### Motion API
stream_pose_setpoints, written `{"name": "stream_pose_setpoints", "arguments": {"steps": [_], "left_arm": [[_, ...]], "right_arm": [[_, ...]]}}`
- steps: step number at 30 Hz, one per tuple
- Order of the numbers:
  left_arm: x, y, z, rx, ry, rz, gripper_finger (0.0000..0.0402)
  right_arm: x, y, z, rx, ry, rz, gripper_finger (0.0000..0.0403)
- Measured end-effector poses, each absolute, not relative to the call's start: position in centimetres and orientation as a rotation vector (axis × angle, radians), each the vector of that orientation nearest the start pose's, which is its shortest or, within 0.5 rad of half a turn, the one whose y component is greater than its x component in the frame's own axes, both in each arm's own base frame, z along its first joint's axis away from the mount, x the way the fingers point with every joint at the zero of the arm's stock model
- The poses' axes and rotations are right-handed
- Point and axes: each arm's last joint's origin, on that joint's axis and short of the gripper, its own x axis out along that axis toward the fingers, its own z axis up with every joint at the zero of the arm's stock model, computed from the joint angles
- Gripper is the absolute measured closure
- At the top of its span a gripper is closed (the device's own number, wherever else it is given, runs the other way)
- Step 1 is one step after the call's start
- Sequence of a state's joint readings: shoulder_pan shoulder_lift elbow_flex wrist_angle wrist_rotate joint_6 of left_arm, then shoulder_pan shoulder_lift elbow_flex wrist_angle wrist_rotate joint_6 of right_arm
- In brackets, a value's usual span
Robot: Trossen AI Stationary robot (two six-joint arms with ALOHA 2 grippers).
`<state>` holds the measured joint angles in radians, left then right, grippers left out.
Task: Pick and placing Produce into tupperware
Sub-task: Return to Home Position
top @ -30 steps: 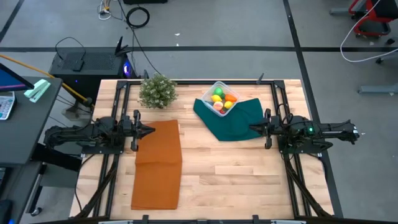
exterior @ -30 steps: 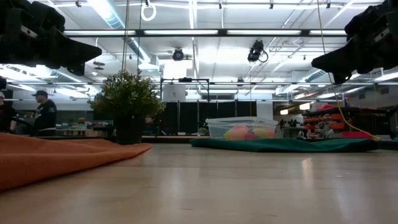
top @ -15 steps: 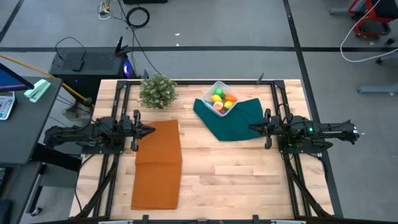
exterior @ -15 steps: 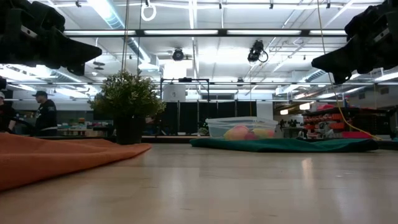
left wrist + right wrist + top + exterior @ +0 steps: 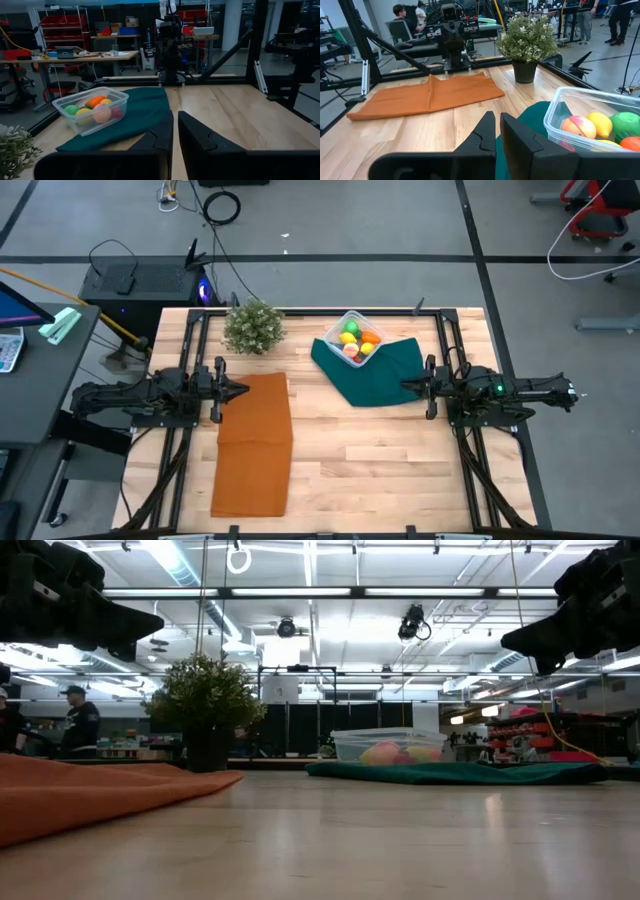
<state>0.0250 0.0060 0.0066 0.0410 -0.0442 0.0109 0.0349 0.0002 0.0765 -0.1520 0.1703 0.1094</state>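
Low view: person (image 5: 80, 722) farther right.

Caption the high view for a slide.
End state: left gripper and right gripper parked shut at table sides; produce sits in the tupperware on the green cloth.

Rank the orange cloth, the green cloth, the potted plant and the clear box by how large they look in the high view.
1. orange cloth
2. green cloth
3. potted plant and tupperware: these look about alike. The plant stands taller, so it is nearer the overhead camera, and I leave them unranked.
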Motion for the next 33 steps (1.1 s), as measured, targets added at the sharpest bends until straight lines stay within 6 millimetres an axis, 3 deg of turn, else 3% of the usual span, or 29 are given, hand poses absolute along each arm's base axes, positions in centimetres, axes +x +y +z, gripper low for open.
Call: {"name": "stream_pose_setpoints", "arguments": {"steps": [33], "left_arm": [[9.75,0.37,16.92,0.010,-0.041,0.070,0.0380]], "right_arm": [[9.18,-0.17,17.47,0.101,0.068,-0.140,0.0403]]}}
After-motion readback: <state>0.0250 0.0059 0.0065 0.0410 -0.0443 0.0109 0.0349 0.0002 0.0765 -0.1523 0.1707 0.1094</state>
